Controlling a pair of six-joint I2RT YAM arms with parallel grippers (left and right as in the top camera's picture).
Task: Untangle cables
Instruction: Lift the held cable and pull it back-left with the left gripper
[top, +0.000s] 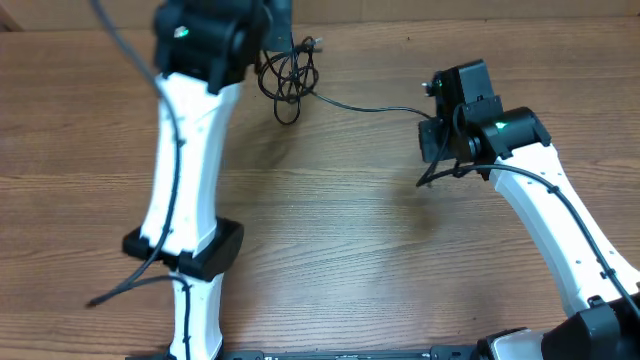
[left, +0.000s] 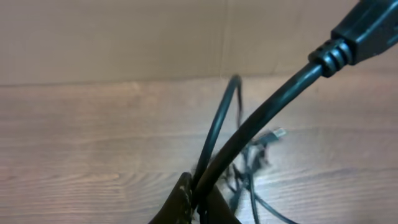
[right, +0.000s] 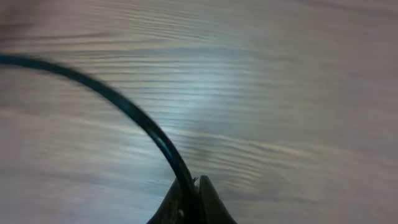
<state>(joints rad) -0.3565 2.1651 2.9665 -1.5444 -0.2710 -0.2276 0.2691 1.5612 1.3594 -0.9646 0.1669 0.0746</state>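
A tangle of thin black cables (top: 288, 80) lies at the far middle of the wooden table, with a small silver plug (top: 312, 43) sticking out. One cable (top: 370, 107) runs from the tangle rightward to my right gripper (top: 436, 140). My left gripper (left: 200, 198) is shut on cables, one a thick cord with a moulded plug (left: 364, 31), just left of the tangle (left: 252, 165). My right gripper (right: 189, 194) is shut on a single black cable (right: 124, 106) that curves away to the left above the table.
The wooden table (top: 340, 240) spans the view. My white left arm (top: 190, 150) crosses the left side and my right arm (top: 560, 230) the right side. A loose thick arm wire (top: 125, 285) hangs at the lower left.
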